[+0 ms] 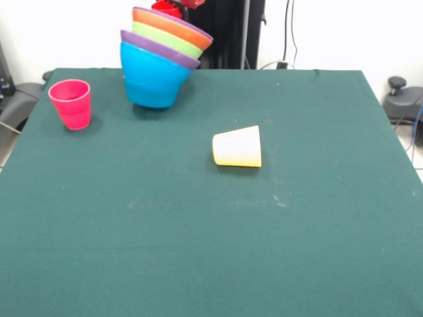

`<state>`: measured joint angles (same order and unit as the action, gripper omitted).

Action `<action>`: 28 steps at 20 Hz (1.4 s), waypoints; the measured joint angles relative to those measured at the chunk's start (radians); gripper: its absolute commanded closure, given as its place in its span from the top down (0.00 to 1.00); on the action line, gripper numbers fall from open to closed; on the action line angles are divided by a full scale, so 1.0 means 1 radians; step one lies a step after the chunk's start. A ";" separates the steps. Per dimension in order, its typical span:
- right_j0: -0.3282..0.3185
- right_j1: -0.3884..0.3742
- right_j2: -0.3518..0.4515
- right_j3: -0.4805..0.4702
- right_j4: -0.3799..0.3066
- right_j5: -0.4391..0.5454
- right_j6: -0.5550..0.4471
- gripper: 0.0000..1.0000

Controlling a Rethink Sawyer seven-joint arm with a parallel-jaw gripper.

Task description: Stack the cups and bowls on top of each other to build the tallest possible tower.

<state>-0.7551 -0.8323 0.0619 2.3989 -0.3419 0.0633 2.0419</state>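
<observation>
At the worktop's (pixel 211 251) back edge, left of centre, the tower (pixel 162 59) of 5 bowls leans, seemingly lifted. Jaws hidden above; I cannot tell their state. Pink cup (pixel 71 104) stands alongside; yellow cup (pixel 238 146) lies toppled mid-worktop. The tilt risks bowls sliding off.

Green-covered surface (pixel 198 251): pink cup (pixel 71 104) upright far left, yellow cup (pixel 238 146) on its side mid-surface, tilted bowl tower (pixel 158 66) at the back.
</observation>
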 measured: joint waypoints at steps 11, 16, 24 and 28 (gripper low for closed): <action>-0.094 -0.038 0.023 0.000 -0.011 0.039 0.000 0.00; -0.122 -0.076 0.067 -0.011 -0.011 0.107 0.000 0.00; -0.124 -0.138 0.158 -0.044 0.037 0.225 0.000 0.00; -0.123 -0.166 0.209 -0.087 0.080 0.276 0.000 0.00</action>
<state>-0.8779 -0.9987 0.2709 2.3119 -0.2615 0.3388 2.0419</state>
